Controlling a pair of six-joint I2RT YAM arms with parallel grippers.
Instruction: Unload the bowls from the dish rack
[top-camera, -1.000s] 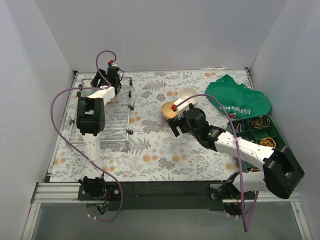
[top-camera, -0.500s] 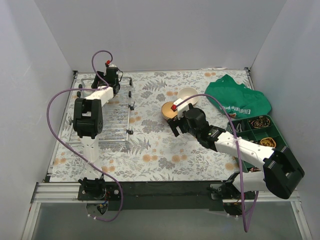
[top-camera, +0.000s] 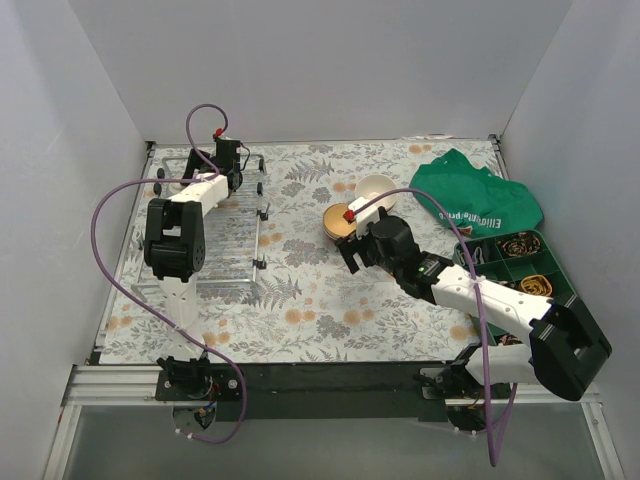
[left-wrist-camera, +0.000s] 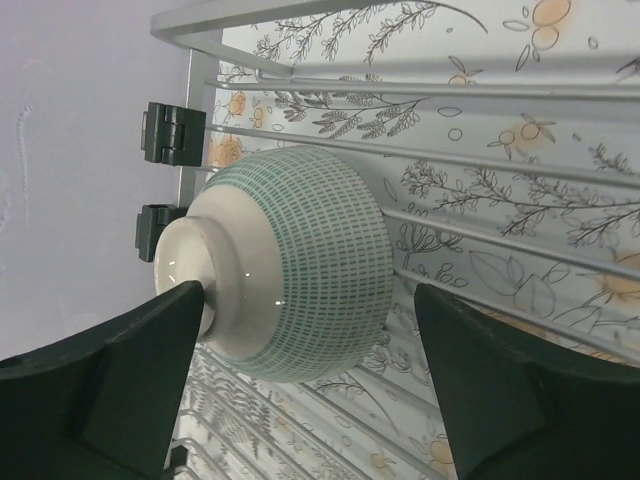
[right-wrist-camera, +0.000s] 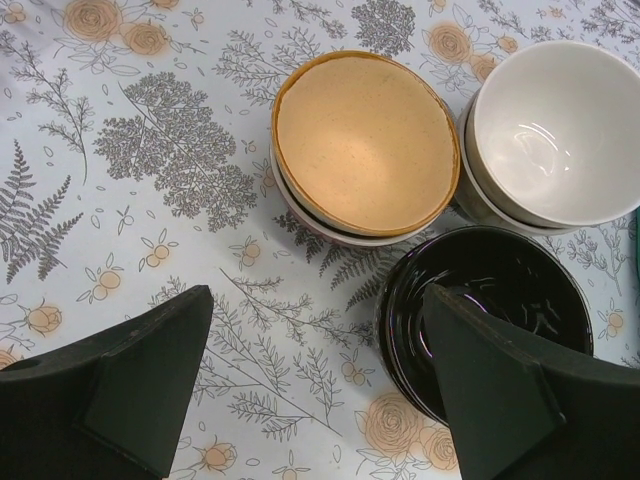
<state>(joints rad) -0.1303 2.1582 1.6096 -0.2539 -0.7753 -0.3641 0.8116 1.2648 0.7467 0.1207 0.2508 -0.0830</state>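
Observation:
A mint-patterned bowl (left-wrist-camera: 290, 265) lies on its side at the far end of the dish rack (top-camera: 228, 245), whose wires (left-wrist-camera: 500, 160) run under it. My left gripper (left-wrist-camera: 310, 305) (top-camera: 229, 160) is open around this bowl; the left finger (left-wrist-camera: 150, 340) touches its foot ring and the right finger stands apart. Out on the table, my right gripper (right-wrist-camera: 318, 300) (top-camera: 352, 260) hangs open over the cloth with nothing between its fingers. Just ahead of it sit a tan bowl (right-wrist-camera: 365, 140) (top-camera: 338, 222), a cream bowl (right-wrist-camera: 555, 130) (top-camera: 376, 188) and a black bowl (right-wrist-camera: 480, 320).
A green cloth bag (top-camera: 475, 195) lies at the back right. A green compartment tray (top-camera: 525, 265) with small items stands along the right edge. White walls close in the left, back and right sides.
The left gripper has opened wider around the mint bowl at the rack's far end. The right arm has stayed in place.

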